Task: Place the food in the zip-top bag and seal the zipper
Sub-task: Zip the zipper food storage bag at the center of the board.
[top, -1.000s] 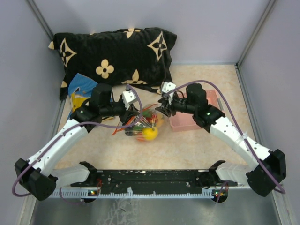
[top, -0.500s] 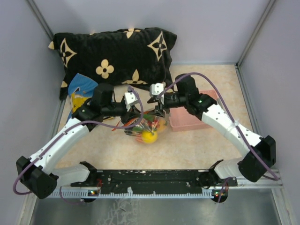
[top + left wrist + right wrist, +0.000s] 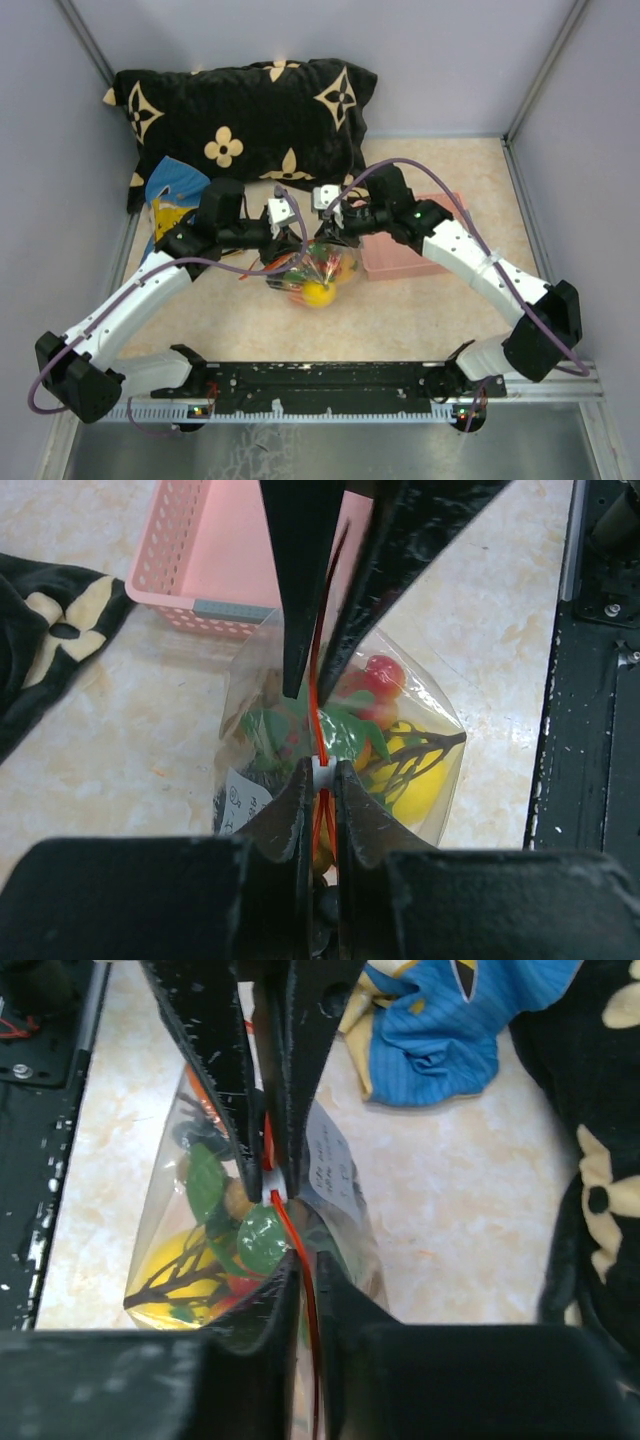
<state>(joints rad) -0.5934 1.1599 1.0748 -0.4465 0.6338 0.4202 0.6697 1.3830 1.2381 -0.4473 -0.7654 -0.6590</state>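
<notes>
Zip-top bag (image 3: 320,268) mouth-up, its zipper (image 3: 317,695) left-to-right, in the pinch of my left gripper (image 3: 320,780) and right gripper (image 3: 301,1270).

One clear crinkly plastic zip-top bag (image 3: 318,268), one yellow toy lemon (image 3: 319,292), one pink mesh basket (image 3: 392,268), one black flowered pillow (image 3: 240,110), one blue printed cloth (image 3: 170,190).

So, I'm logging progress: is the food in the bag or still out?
In. The lemon and green pieces show through the wall of the clear bag in both wrist views.
</notes>
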